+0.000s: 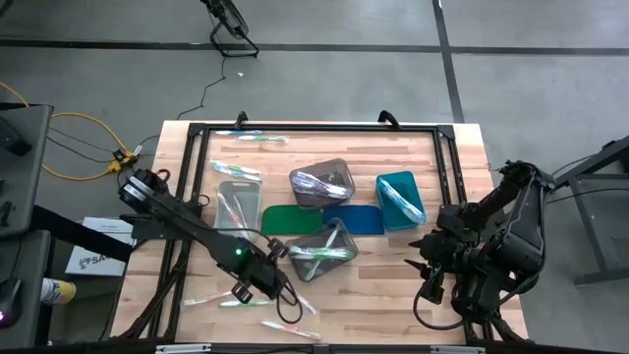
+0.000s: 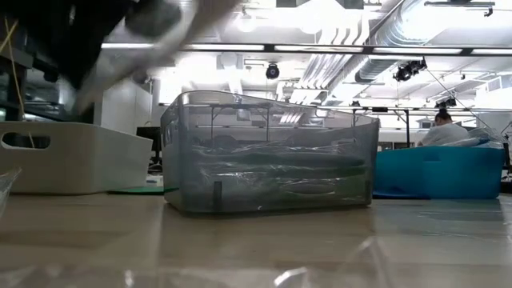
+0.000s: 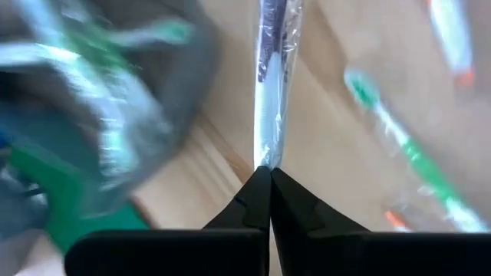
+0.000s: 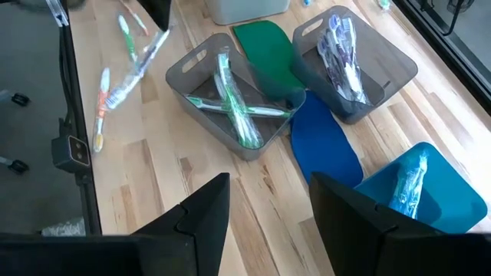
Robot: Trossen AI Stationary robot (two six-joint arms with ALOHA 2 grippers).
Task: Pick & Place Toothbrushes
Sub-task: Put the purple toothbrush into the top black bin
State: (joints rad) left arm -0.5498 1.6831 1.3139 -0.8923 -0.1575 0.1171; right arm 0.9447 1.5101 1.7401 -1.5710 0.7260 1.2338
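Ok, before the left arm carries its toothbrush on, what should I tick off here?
1. Left tool shut on a wrapped toothbrush: ok.
2. Toothbrush lifted off the table: ok.
3. Grey bin nearest the left tool has room, holding only a few green brushes: ok.
4. Right tool open, empty, parked at the table's right side: ok.
5. Loose toothbrushes left near the front edge: not ok, more to pick.
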